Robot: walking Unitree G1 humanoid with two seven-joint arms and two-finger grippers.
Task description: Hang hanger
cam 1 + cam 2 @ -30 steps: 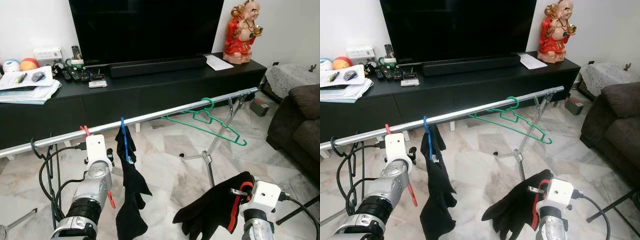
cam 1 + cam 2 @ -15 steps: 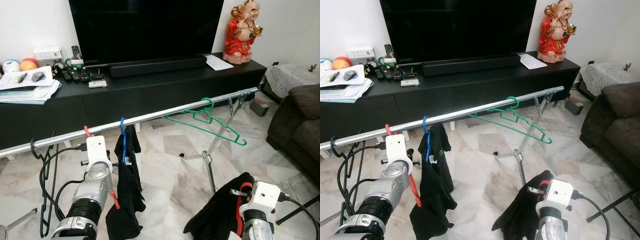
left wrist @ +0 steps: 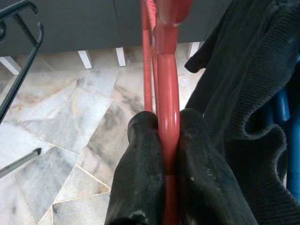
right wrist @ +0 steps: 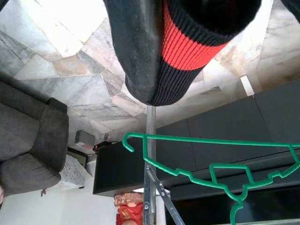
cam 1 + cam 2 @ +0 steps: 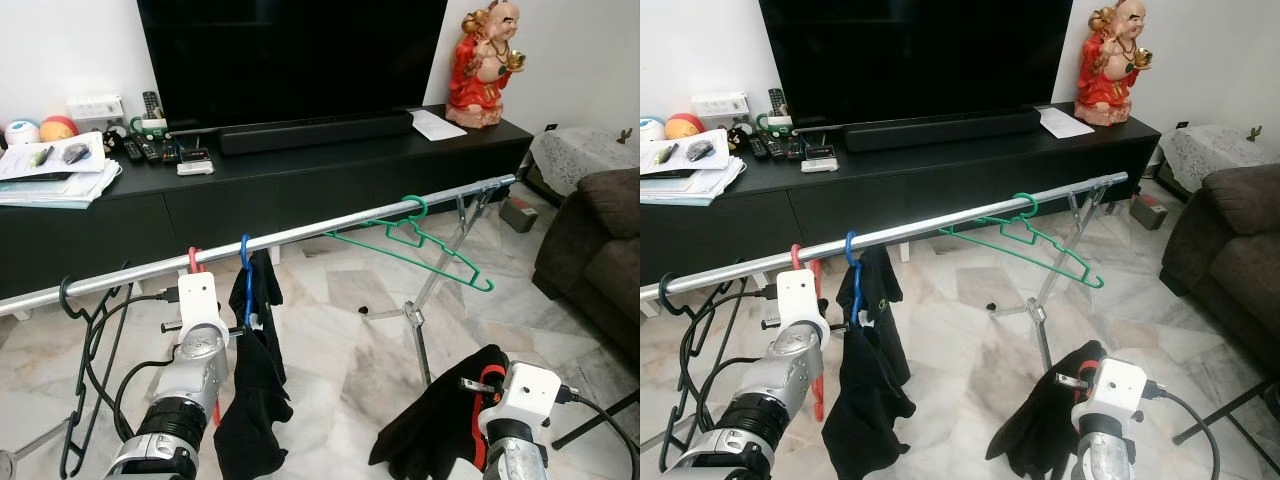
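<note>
Red hanger (image 3: 167,136) hooked on rail (image 5: 300,236), clamped tight in left gripper (image 3: 167,154); right gripper (image 4: 159,51) gripping black-red garment (image 5: 440,425).

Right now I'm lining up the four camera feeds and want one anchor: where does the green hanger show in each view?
Left eye view: green hanger hangs on the metal rail, right of centre.
Right eye view: same hanger, again on the rail's right part.
Left wrist view: not in it; the left gripper pinches a red hanger.
Right wrist view: across the lower picture.
Shared landmark: the red statue.
</note>
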